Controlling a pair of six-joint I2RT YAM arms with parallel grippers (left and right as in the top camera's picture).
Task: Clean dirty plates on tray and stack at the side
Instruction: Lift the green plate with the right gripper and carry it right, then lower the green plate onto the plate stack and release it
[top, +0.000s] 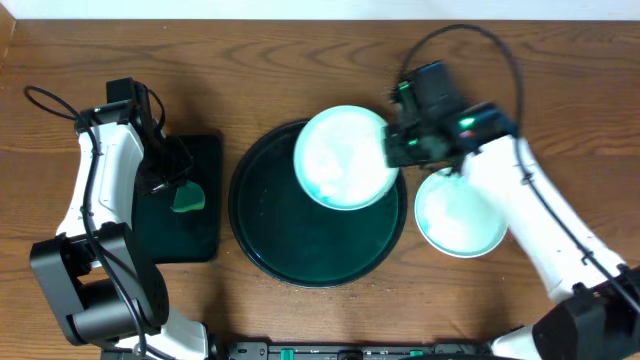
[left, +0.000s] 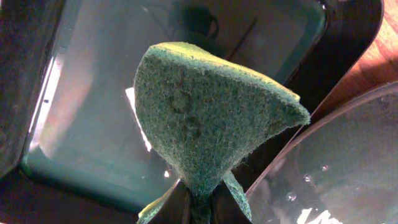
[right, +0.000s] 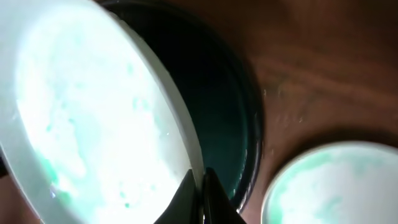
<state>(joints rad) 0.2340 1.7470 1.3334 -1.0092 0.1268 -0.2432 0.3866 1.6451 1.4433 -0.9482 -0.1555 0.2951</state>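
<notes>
My right gripper (top: 392, 148) is shut on the rim of a pale turquoise plate (top: 345, 157), held over the far right part of the large round black tray (top: 262, 240). In the right wrist view the fingers (right: 200, 180) pinch that plate's edge (right: 93, 118). A pale turquoise plate (top: 460, 215) lies on the table right of the tray; it also shows in the right wrist view (right: 336, 186). My left gripper (top: 178, 188) is shut on a green sponge (left: 205, 118) over the rectangular black tray (top: 180, 235).
The rectangular black tray (left: 81, 93) holds shallow water. The round tray's rim (left: 348, 162) shows at the right of the left wrist view. Bare wooden table (top: 300, 60) lies behind both trays. Cables run from both arms.
</notes>
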